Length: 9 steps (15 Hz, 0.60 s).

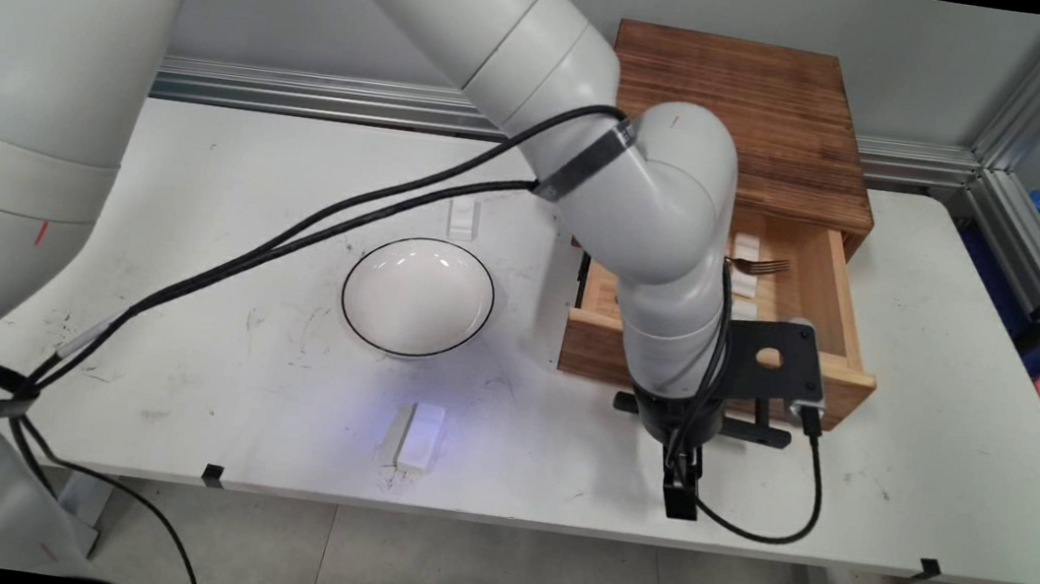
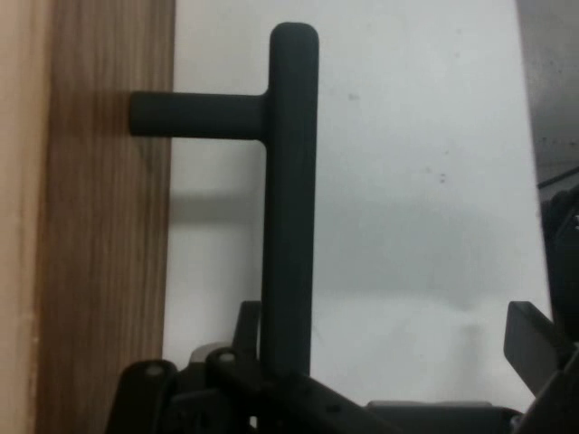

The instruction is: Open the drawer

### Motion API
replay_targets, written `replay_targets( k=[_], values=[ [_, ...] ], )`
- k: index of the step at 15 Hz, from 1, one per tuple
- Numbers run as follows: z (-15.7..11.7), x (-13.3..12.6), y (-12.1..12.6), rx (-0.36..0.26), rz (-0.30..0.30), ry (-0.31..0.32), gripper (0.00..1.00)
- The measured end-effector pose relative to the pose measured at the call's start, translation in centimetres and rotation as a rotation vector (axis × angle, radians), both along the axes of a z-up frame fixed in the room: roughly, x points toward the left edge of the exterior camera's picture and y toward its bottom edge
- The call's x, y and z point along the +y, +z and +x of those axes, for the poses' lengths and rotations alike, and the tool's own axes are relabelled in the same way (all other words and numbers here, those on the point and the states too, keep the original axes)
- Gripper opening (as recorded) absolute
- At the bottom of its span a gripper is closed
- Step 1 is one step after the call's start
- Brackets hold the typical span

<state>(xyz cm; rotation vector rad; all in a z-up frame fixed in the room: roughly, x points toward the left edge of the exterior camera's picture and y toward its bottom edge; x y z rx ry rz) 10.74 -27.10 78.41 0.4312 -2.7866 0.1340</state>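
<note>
A wooden cabinet [image 1: 749, 122] stands at the back of the table with its drawer [image 1: 843, 371] pulled out. A fork [image 1: 761, 265] and small white blocks lie inside it. The black bar handle [image 2: 289, 199] stands off the drawer's wooden front [image 2: 99, 235]. My gripper [image 2: 389, 325] is open around this handle, which runs close beside one finger [image 2: 246, 318] while the other finger [image 2: 534, 339] stands far off. In the main view the gripper [image 1: 684, 423] hangs straight down at the handle [image 1: 765, 435], in front of the drawer.
A white bowl [image 1: 417, 297] with a thin black rim sits left of the drawer. A white block [image 1: 413, 436] lies near the table's front edge, and a smaller one [image 1: 463, 218] lies behind the bowl. Black cables trail from the arm across the table's left side.
</note>
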Motion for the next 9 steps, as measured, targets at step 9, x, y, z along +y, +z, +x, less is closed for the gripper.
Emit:
replay_targets(
  k=[9],
  values=[
    [-0.7,2.1,-0.3,0.006,0.012,-0.007,1.00]
  ],
)
